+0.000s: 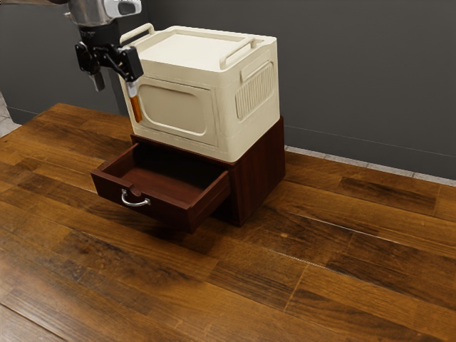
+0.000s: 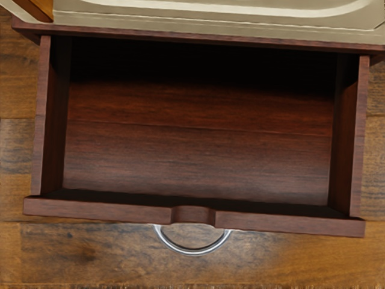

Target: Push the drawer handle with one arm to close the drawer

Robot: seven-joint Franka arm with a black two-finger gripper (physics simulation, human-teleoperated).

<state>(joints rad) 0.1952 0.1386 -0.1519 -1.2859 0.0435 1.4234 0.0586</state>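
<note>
Because the drawer must slide home under a push, the plank tabletop (image 1: 342, 263) matters to me mainly as free footing for the dark wooden cabinet (image 1: 260, 171). The cream storage box (image 1: 174, 107) sits on top of that; its weight probably helps brace the cabinet against my shove. The drawer (image 1: 165, 184) juts out well open toward the exterior view's seven o'clock, its long front presented for pushing. From it, my gripper (image 1: 117, 98) hangs near eleven o'clock, fingers spread apart with nothing between them, high enough, I judge, to pass over the front panel before lowering. The curved metal handle (image 2: 192, 251) is fixed to the middle of that panel, on the outer face, so pressure there should drive the drawer in evenly. I'd have to come down outside it, since lowering too soon could catch the rim or box.

The drawer's deep end is lost in black shadow, the cabinet's rear is hidden, and my arm (image 1: 92, 13) is cut off above. How near my fingertips are to the box, I can't tell.
</note>
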